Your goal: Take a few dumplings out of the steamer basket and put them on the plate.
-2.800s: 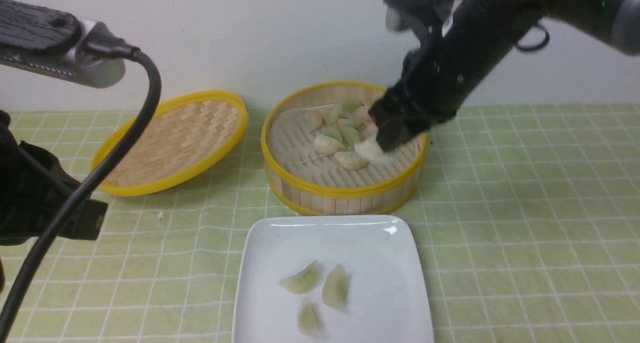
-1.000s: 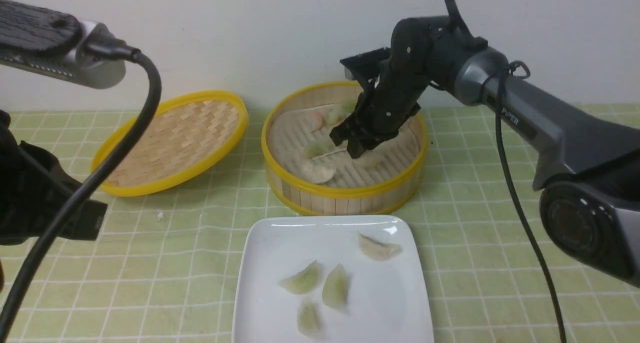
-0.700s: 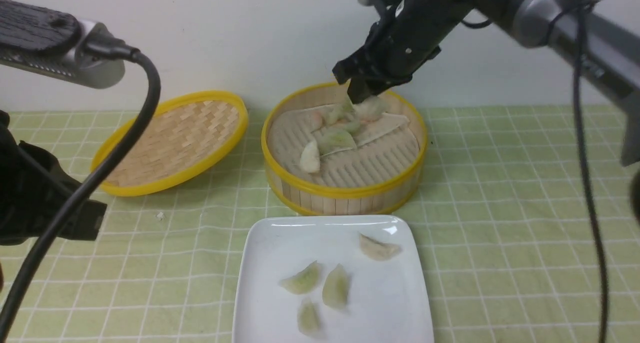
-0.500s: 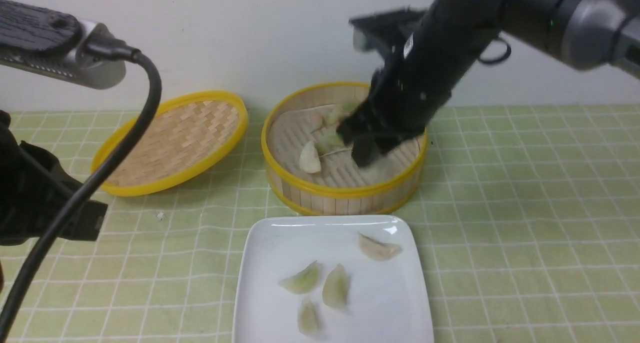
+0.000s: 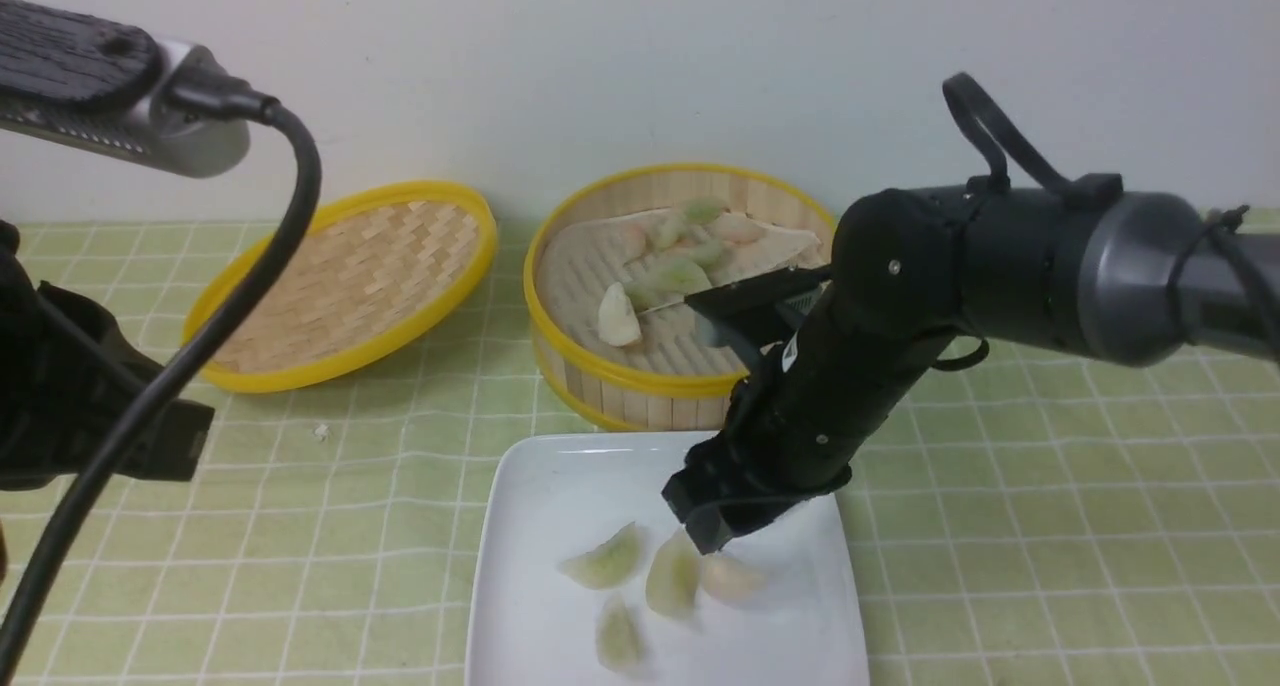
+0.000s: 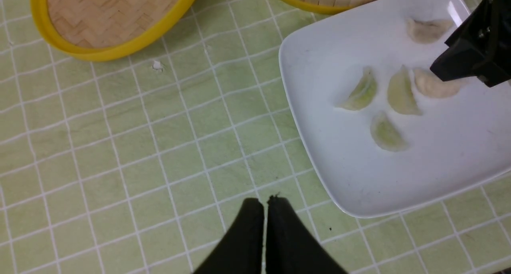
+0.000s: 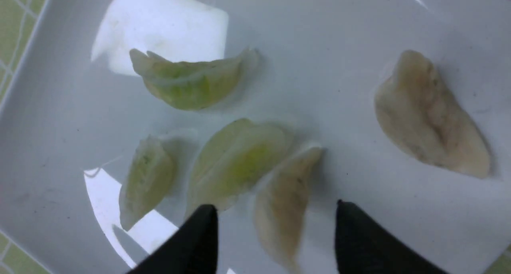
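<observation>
The round bamboo steamer basket at the back holds several dumplings on its pale liner. In front of it the white square plate carries several more dumplings, green ones and cream ones. My right gripper hovers low over the plate, open. A cream dumpling lies on the plate between its fingers, touching neither, right beside a green one. My left gripper is shut and empty, above the cloth well to the left of the plate.
A shallow woven bamboo lid with a yellow rim leans to the left of the basket. A green checked cloth covers the table. A small white crumb lies in front of the lid. The wall stands close behind the basket.
My right arm swung from the steamer basket down to the plate with a cream dumpling. Its jaws have opened and the dumpling now lies on the plate. The left arm has not moved.
</observation>
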Motion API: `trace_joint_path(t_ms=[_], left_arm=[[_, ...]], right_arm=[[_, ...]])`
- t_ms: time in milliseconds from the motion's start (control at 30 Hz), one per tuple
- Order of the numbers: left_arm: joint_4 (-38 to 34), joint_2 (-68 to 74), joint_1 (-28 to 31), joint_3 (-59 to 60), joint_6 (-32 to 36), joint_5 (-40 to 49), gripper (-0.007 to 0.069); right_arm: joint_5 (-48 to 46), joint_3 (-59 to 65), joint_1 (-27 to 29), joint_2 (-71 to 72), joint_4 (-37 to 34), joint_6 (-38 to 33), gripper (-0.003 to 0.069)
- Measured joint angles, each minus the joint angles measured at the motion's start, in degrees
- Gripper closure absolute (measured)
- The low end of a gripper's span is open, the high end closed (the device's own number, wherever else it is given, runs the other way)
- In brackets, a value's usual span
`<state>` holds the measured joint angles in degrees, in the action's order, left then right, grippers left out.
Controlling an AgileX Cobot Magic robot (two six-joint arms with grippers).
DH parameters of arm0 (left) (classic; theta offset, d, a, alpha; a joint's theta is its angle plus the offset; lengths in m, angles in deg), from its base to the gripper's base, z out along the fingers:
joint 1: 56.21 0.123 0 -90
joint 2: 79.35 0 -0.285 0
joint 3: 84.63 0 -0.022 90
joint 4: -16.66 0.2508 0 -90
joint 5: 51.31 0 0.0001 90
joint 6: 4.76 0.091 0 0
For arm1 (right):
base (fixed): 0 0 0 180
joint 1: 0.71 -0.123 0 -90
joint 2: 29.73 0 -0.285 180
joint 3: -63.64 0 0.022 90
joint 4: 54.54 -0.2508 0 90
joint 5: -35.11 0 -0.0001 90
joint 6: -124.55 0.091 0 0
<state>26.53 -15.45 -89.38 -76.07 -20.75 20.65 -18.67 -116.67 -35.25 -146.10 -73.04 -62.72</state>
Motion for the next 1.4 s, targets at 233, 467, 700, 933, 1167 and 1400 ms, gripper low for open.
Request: trace_joint_path(t_ms=[233,467,700,933,1167,1400], left_arm=[[0.0,0.0,0.0,0.0,0.1,0.0,0.0631],[0.0,0.0,0.0,0.0,0.1,0.0,0.0631],[-0.1,0.0,0.0,0.0,0.1,-0.4,0.0631],[-0.3,0.0,0.0,0.0,0.1,-3.7,0.0631],[-0.8,-3.0,-0.1,2.1,0.2,-9.6,0.0631],[-1.0,-29.7,0.0,22.7,-0.9,-28.1,0.0631]], right_arm=[[-6.7,-6.8,0.0,5.0,3.8,0.4,0.0196],[-9.5,-8.5,0.0,34.7,17.6,9.5,0.064],[1.7,10.5,0.0,67.2,22.8,15.4,0.0672],[18.3,39.6,0.0,99.1,26.6,23.6,0.0672],[27.6,54.5,0.0,109.4,36.9,35.0,0.0672],[31.0,55.3,0.0,109.5,40.6,35.8,0.0672]])
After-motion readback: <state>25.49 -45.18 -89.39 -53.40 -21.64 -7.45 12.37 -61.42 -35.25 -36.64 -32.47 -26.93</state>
